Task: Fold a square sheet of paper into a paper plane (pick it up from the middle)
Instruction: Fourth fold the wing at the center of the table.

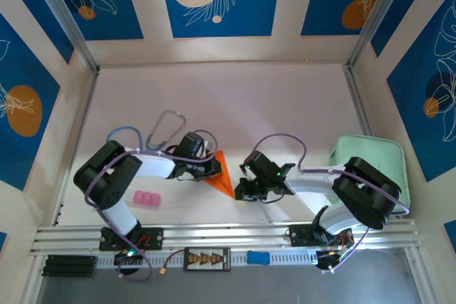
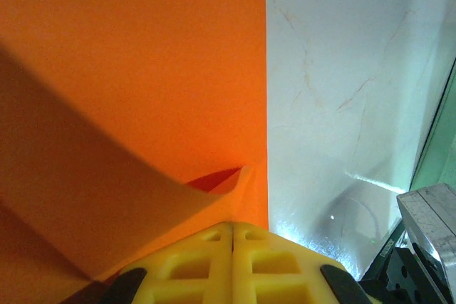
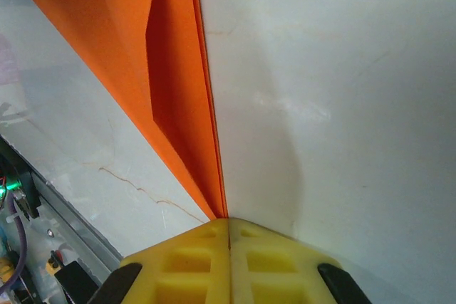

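The paper plane (image 1: 221, 174) lay mid-way along the table (image 1: 285, 119), between the arms. The left end effector (image 1: 206, 170) clenched its left edge and the right end effector (image 1: 239, 189) pinched its near tip, probably to keep the folds pressed together.

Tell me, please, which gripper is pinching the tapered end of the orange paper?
The right gripper: the paper plane narrows to a point at its fingertips, whereas the left gripper clamps a broad edge.
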Robot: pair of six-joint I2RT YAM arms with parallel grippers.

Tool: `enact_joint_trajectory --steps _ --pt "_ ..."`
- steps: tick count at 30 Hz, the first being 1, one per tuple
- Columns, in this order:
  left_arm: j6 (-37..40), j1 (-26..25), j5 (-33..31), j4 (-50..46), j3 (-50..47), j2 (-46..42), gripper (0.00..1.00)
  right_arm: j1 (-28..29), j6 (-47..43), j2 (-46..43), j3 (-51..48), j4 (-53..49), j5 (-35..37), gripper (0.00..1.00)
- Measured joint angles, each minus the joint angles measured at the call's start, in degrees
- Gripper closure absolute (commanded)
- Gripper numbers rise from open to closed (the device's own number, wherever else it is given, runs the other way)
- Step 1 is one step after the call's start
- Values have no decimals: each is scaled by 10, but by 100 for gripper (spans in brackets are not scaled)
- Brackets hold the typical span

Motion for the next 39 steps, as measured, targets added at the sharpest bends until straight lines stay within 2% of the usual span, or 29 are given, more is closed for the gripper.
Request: enact_joint_trajectory --steps 6,11,15,19,24,39 --pt "0 0 0 0 0 0 95 -3 -3 -34 3 -40 15 85" --pt "0 0 0 0 0 0 95 -30 -18 -83 16 -39 9 93" --pt "0 0 0 0 0 0 95 -39 -33 -40 59 -14 -14 97" --pt "0 0 0 0 0 0 95 -27 -42 35 111 8 -22 98" --pt "0 0 0 0 0 0 95 -8 -45 89 137 9 -17 98" --pt "0 0 2 1 0 1 95 -4 -45 117 118 10 2 98"
